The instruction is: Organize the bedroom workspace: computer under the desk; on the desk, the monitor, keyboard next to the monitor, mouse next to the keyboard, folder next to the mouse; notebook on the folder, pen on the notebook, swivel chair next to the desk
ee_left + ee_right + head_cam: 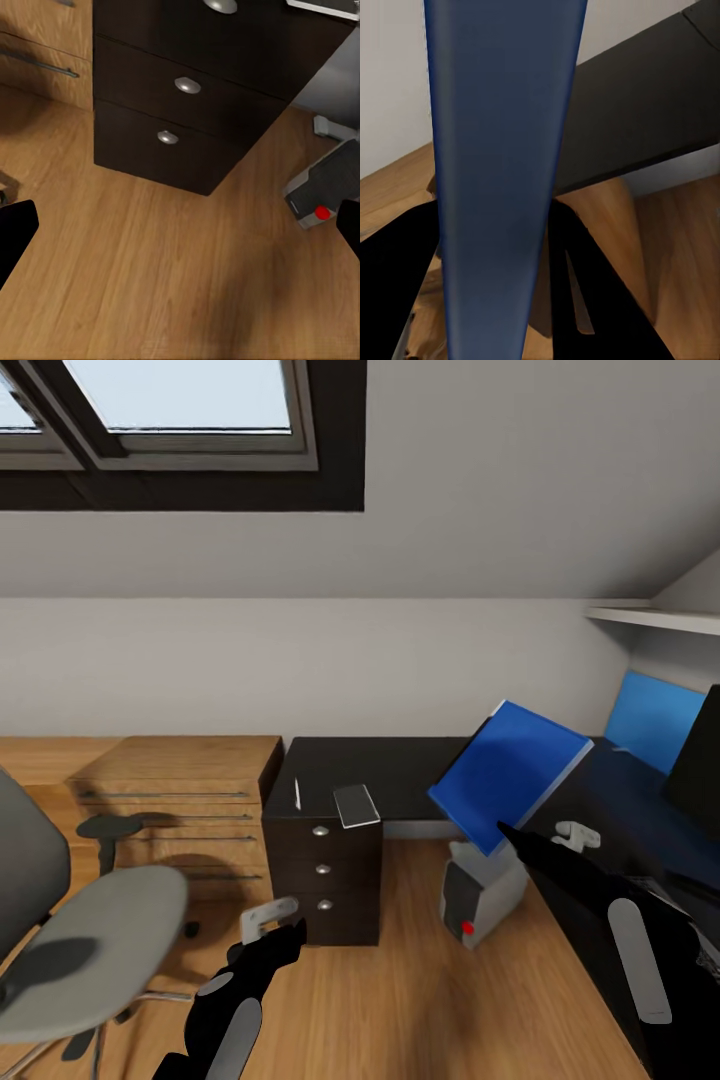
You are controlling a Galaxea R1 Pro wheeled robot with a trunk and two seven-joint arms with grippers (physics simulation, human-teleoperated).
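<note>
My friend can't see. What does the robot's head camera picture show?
The right hand holds the blue folder tilted above the black desk. The computer stands on the floor below; the swivel chair sits left.

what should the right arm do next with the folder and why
Probably carry the folder right and lower it flat onto the desk. The right end effector is shut on the folder's lower edge and holds it tilted in the air over the computer, above the floor and not yet over the desk's near side, where the mouse sits.
</note>
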